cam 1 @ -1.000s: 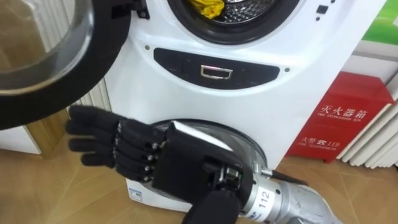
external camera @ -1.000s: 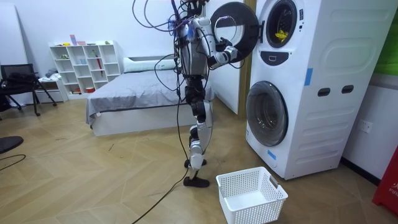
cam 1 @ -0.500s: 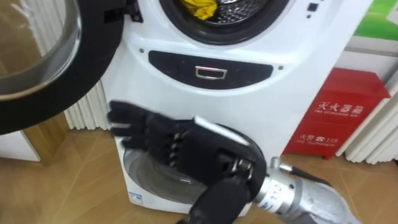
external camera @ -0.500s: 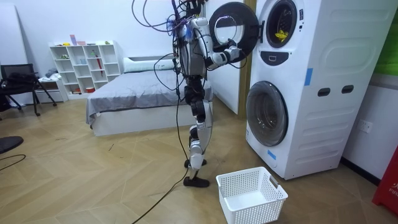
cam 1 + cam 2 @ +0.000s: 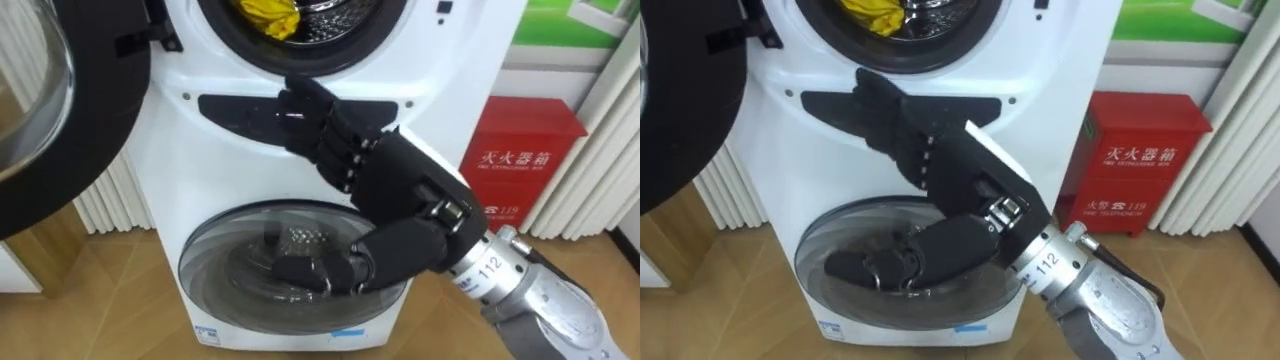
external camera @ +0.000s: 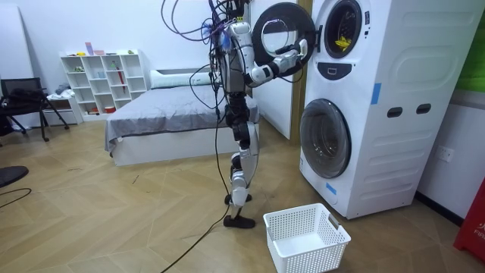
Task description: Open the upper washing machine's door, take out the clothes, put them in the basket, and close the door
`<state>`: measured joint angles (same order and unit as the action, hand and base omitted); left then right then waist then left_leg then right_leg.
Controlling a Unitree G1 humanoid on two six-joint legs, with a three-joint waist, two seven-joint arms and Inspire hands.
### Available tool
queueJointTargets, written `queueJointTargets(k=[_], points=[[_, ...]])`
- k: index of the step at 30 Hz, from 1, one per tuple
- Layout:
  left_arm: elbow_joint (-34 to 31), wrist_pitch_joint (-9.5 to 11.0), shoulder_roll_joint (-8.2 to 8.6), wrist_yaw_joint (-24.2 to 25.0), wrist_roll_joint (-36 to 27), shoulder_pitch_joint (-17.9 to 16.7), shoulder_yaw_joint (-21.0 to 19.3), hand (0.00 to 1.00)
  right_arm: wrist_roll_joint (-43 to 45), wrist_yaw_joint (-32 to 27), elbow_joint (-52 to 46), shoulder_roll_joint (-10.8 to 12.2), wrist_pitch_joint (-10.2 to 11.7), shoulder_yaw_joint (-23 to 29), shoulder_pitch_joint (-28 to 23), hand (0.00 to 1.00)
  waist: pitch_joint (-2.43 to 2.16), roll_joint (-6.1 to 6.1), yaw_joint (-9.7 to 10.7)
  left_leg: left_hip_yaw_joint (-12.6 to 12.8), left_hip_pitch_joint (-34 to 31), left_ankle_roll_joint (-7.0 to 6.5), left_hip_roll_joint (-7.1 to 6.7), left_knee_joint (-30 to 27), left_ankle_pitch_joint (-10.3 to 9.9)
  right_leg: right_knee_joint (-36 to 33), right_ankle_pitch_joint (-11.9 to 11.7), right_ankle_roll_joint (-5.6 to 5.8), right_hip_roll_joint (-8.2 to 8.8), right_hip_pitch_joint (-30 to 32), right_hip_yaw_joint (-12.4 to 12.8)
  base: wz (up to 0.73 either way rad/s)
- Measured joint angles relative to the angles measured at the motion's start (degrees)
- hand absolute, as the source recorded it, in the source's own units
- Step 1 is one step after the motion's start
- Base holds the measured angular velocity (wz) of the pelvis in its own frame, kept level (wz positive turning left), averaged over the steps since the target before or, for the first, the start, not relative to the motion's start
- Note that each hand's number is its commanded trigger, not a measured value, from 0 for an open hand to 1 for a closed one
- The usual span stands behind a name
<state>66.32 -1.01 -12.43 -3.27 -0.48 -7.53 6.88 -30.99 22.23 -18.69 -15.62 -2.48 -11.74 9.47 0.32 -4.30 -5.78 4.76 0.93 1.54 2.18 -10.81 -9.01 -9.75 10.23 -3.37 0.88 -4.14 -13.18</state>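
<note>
Yellow cloth (image 5: 268, 17), a crumpled garment, lies inside the upper drum (image 5: 335, 38) of the stacked washing machine (image 6: 379, 114), at twelve o'clock in the eye views. It is untouched. The right hand (image 5: 385, 175) sits mid-picture with its fingers (image 5: 305, 105) straight and spread, holding nothing. Their tips point toward eleven o'clock and overlap the dark control panel (image 5: 235, 108) just under the drum mouth. I cannot tell whether they touch it. The thumb crosses in front of the lower machine's glass door (image 5: 240, 265) at six o'clock.

The reach looks only begun, and the hand is lower than the opening. Pushed straight ahead, the fingertips would probably meet the panel or the drum's lower rim, perhaps pressing a control. The open black-ringed door (image 5: 60, 120) hangs at nine o'clock, so a sideways swing could knock it. A shallow pinch might let the garment slip. The white basket (image 6: 307, 239) stands on the floor well below the drum, so a dropped garment may miss it.
</note>
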Motion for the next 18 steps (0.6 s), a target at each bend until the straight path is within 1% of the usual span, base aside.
queueJointTargets(k=[1,2,4,5,7,8,11,12,13,16,18], points=[[-0.02,0.02,0.04,-0.03,0.01,0.0,-0.01,0.0,0.0,-1.2,0.0,-0.03,0.0,0.0,0.17,0.0,0.02,0.01,-0.62,0.11,0.34,0.0,0.0,0.07,0.0,0.0,0.0,0.0,-0.01,-0.25,0.11,0.0],[-0.14,0.07,0.21,-0.27,0.01,0.0,0.01,0.0,-0.14,-2.51,0.08,0.04,0.0,-0.03,0.27,0.0,0.14,0.04,-1.0,0.05,0.66,-0.01,-0.03,0.13,0.0,0.11,0.0,0.01,-0.01,-0.8,0.04,0.0],[-0.49,0.09,0.45,-0.95,0.02,0.04,0.07,0.0,-0.52,-4.51,0.09,0.3,0.0,-0.05,0.75,0.0,0.21,0.04,-1.39,-0.02,0.65,-0.01,-0.08,0.19,0.0,0.23,0.1,0.15,-0.02,-0.95,0.13,0.02],[-0.58,0.11,0.58,-1.26,0.05,0.05,0.06,0.0,-0.46,-5.86,0.13,0.67,0.0,-0.07,1.41,0.0,0.34,0.16,-1.99,-0.04,0.59,-0.01,-0.11,0.18,0.0,0.29,0.17,0.19,-0.02,-0.92,0.22,0.0],[-0.59,0.09,0.61,-1.28,0.2,0.03,0.03,0.0,0.09,-7.95,0.39,1.48,0.03,-0.08,2.12,0.0,0.35,0.14,-2.39,-0.05,0.45,-0.01,-0.13,0.14,0.0,0.62,0.2,0.24,-0.02,-0.87,0.22,0.03],[-0.59,0.08,0.6,-1.3,0.2,-0.01,-0.01,0.0,0.09,-9.11,0.89,2.07,0.03,-0.3,2.56,0.0,0.35,0.11,-2.47,-0.26,0.26,-0.01,-0.17,0.07,0.0,0.83,0.18,0.27,-0.04,-0.95,0.01,0.08],[-0.75,0.0,0.6,-1.32,0.17,-0.02,-0.07,0.0,0.07,-11.27,2.41,2.55,0.02,-1.03,3.99,0.0,0.22,-0.17,-2.62,-1.08,-0.32,-0.02,-0.42,-0.02,0.01,1.08,0.19,0.31,0.06,-0.99,-0.91,0.15],[-0.97,-0.08,0.61,-1.35,0.18,-0.02,-0.06,0.0,0.07,-11.66,2.69,2.57,0.02,-1.12,4.42,0.0,0.26,-0.13,-2.62,-1.35,-0.36,-0.03,-0.47,-0.08,0.02,1.08,0.19,0.31,0.06,-0.97,-1.07,0.17],[-1.25,-0.13,0.69,-1.48,0.12,0.04,-0.05,0.0,-0.03,-12.26,3.26,2.66,0.02,-1.12,5.38,0.0,0.43,-0.06,-2.61,-1.76,-0.42,-0.03,-0.57,-0.28,0.02,1.08,0.2,0.32,0.07,-0.9,-1.31,0.1],[-1.2,-0.21,0.77,-1.56,0.22,0.1,-0.71,0.0,-0.14,-14.23,4.36,2.63,0.04,-1.08,7.81,0.0,0.45,-0.16,-3.12,-1.77,-0.66,-0.03,-0.6,-0.67,0.02,0.99,0.21,0.34,-0.12,-0.87,-1.35,0.02],[-1.26,-0.29,0.86,-1.71,0.27,-0.28,-1.24,0.0,-0.05,-15.48,4.78,2.61,0.35,-1.05,8.47,0.0,0.49,-0.25,-3.46,-1.63,-0.51,-0.03,-0.56,-1.02,0.0,0.74,0.21,0.33,-0.11,-1.2,-1.33,0.05]])
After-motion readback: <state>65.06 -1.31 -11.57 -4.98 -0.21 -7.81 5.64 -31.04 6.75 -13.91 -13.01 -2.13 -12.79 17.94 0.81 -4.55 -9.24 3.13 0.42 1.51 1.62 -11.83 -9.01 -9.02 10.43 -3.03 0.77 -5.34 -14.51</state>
